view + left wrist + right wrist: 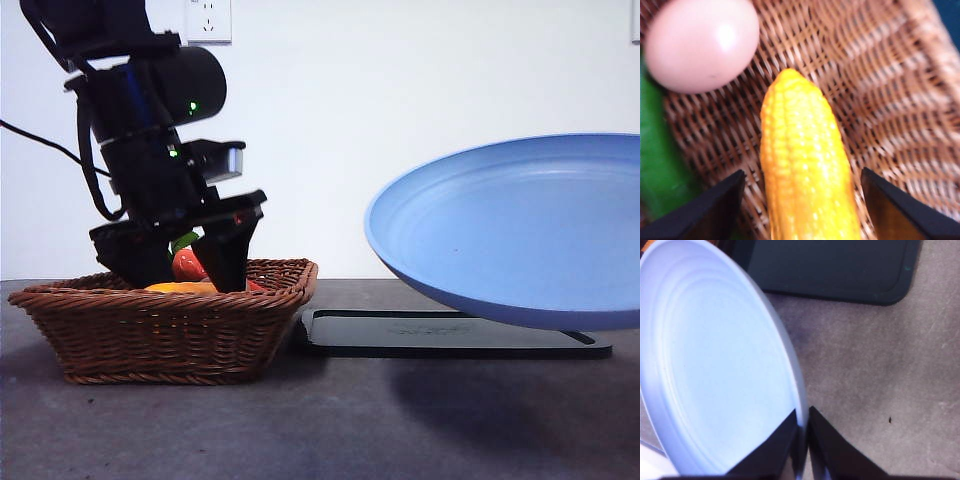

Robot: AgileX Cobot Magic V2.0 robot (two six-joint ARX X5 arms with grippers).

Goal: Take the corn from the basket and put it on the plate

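Note:
The yellow corn (805, 165) lies on the floor of the brown wicker basket (890, 90), and only a sliver of the corn (182, 287) shows above the rim in the front view. My left gripper (802, 200) is open, down inside the basket (160, 335), one jaw on each side of the cob without touching it. My right gripper (802, 432) is shut on the rim of the light-blue plate (715, 365), holding it tilted in the air. That plate (520, 230) hangs over the right of the table.
A pinkish-tan rounded item (702, 45) and green leaves (660, 165) lie beside the corn. The red-orange carrot (188, 265) shows between the left jaws. A flat black tray (450, 335) lies on the grey table right of the basket, under the plate's edge.

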